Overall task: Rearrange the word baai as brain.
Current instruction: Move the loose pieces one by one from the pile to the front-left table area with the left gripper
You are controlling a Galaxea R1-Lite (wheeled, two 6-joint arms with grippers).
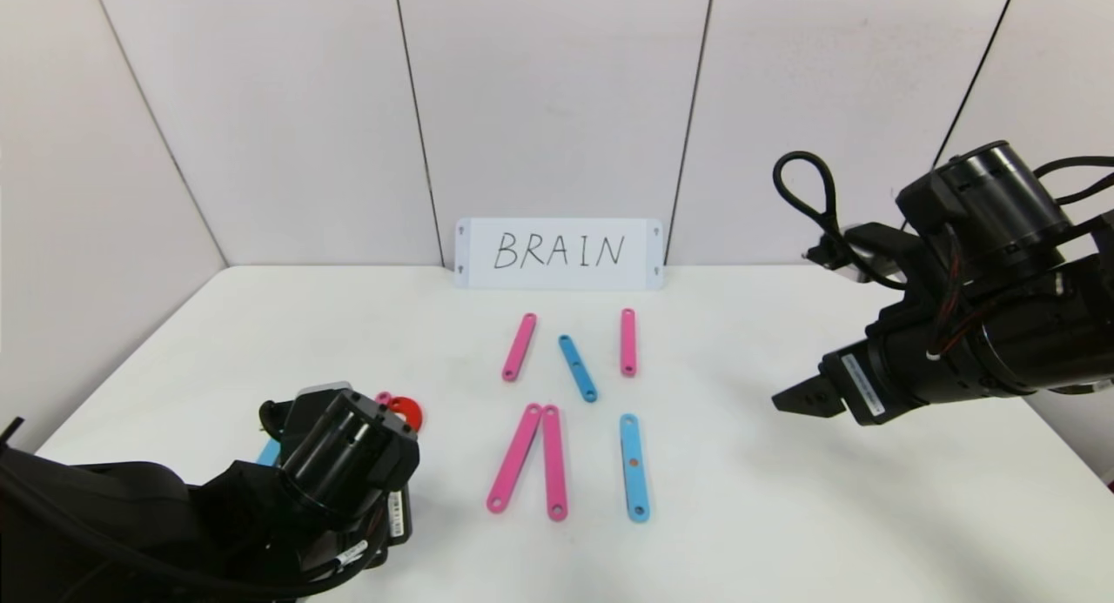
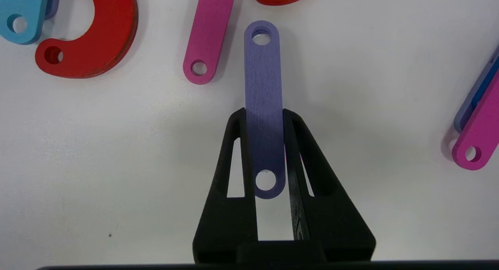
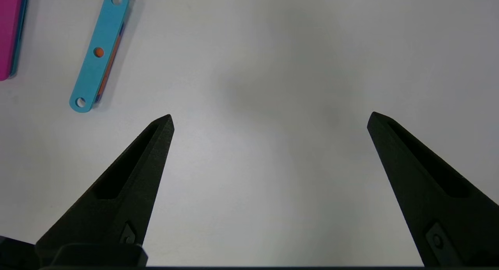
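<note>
The left pincer is clamped on a purple strip, with a pink strip and red curve just beyond its tips, while the right pincer hangs wide open and empty above the worktop.

A white table fills the lower frame; pale panelled walls with dark seams rise behind.

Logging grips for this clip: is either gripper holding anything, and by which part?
The left gripper grips the purple strip across its long edges, toward one end. The right gripper is open, empty.
</note>
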